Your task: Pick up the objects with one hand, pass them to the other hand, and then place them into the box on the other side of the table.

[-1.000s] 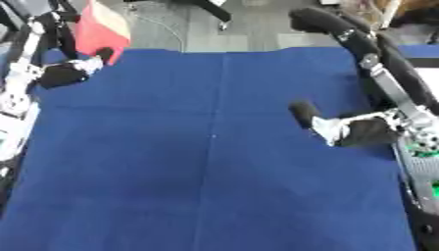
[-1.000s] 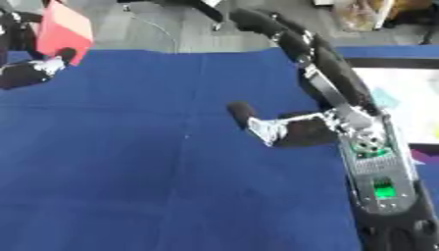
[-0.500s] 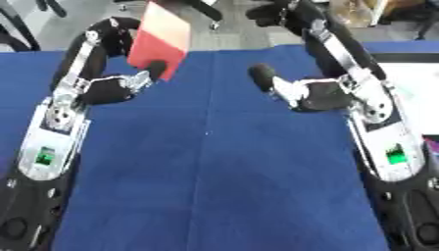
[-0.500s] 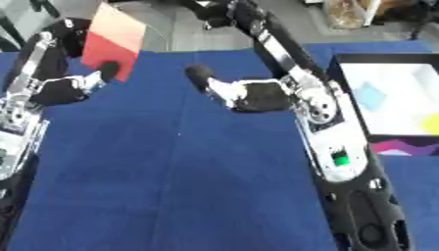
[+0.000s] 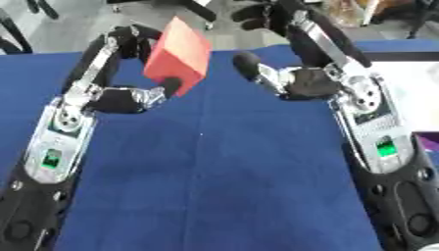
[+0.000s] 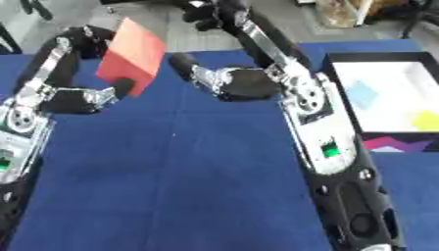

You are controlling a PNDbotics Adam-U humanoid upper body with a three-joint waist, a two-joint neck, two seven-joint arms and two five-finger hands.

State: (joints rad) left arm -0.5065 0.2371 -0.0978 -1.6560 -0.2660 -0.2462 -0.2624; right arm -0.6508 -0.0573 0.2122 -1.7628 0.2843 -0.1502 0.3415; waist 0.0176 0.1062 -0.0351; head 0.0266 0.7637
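the left robot hand, gripping the red block, had swung inward toward the unclenched right robot hand, readying the handover before the box.

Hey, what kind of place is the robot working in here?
Probably a lab or office workspace: a table under a blue cloth, a chair base on a grey floor behind it, and a white-lined box on the right.
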